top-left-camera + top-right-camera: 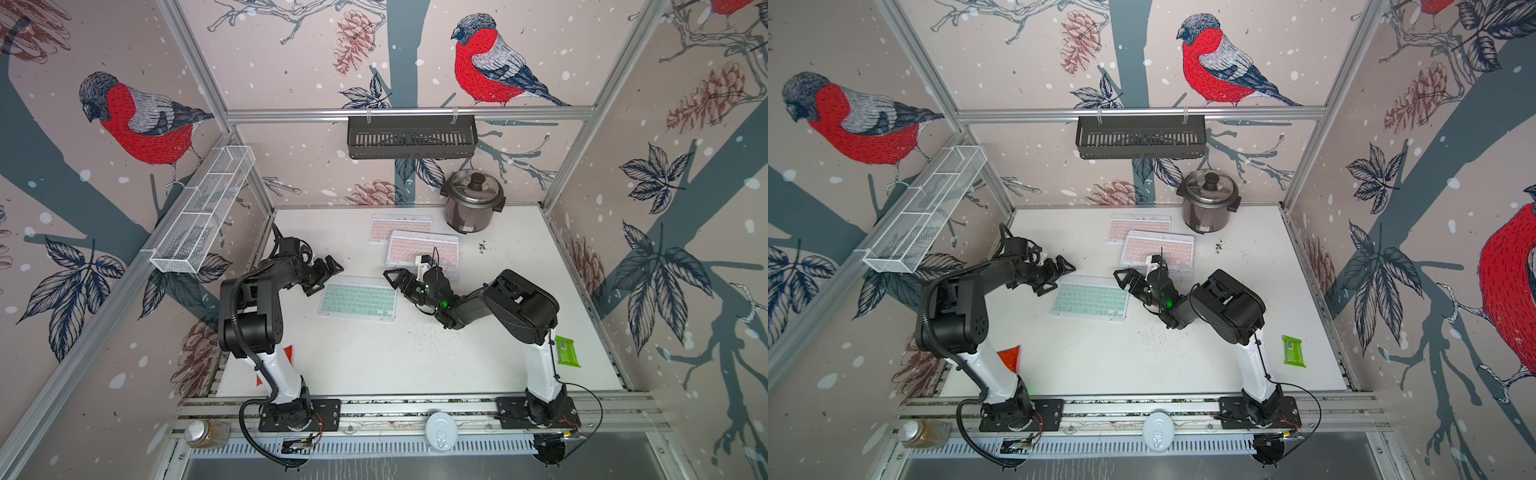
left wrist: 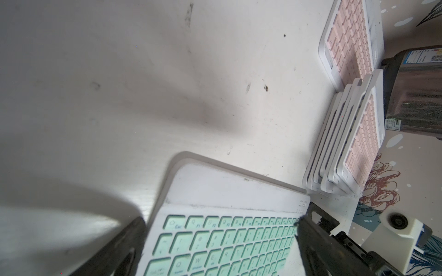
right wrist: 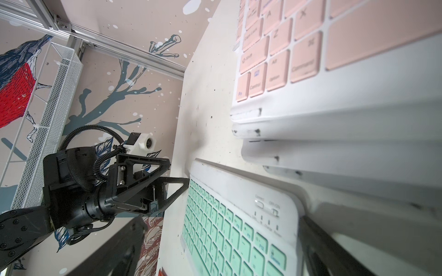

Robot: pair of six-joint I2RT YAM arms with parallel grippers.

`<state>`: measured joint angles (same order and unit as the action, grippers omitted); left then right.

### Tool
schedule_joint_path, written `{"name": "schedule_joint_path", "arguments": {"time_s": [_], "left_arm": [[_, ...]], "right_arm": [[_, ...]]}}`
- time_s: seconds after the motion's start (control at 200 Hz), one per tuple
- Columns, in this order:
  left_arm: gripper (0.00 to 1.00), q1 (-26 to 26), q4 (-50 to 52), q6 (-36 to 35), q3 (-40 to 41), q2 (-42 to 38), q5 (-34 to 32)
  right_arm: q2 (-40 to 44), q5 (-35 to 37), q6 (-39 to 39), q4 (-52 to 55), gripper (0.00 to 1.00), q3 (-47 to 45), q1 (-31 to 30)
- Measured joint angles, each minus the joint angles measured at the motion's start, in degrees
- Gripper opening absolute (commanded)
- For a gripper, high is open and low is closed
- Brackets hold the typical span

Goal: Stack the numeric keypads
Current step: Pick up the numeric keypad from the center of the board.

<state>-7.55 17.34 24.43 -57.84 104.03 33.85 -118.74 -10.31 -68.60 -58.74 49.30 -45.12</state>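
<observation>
Left gripper (image 1: 326, 277) and right gripper (image 1: 401, 293), both released, flank the mint keypad (image 1: 357, 299); pink-topped stack (image 1: 415, 245) just beyond.

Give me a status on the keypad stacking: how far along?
Mostly done: several keypads sit in a slightly fanned stack, pink on top. In hand: nothing gripped. The left gripper and right gripper are open at opposite short ends of the mint keypad, which lies flat on the table. Left: that mint one and the pink keypad behind the stack.
</observation>
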Motion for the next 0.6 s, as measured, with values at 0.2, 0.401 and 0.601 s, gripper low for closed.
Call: {"name": "schedule_joint_path", "arguments": {"time_s": [0.2,0.401,0.601], "left_arm": [[0.99,0.0,-2.7,-0.4,0.6,0.0,0.2],[0.99,-0.1,-5.4,-0.5,1.5,-0.5,-0.5],[0.99,-0.1,-4.9,-0.1,1.9,-3.0,-1.8]], "right_arm": [[3.7,2.1,4.3,5.3,1.00,1.6,-1.6],[6.9,3.2,8.3,7.7,1.00,4.9,-2.6],[7.2,2.4,10.5,7.7,1.00,9.2,-2.9]]}}
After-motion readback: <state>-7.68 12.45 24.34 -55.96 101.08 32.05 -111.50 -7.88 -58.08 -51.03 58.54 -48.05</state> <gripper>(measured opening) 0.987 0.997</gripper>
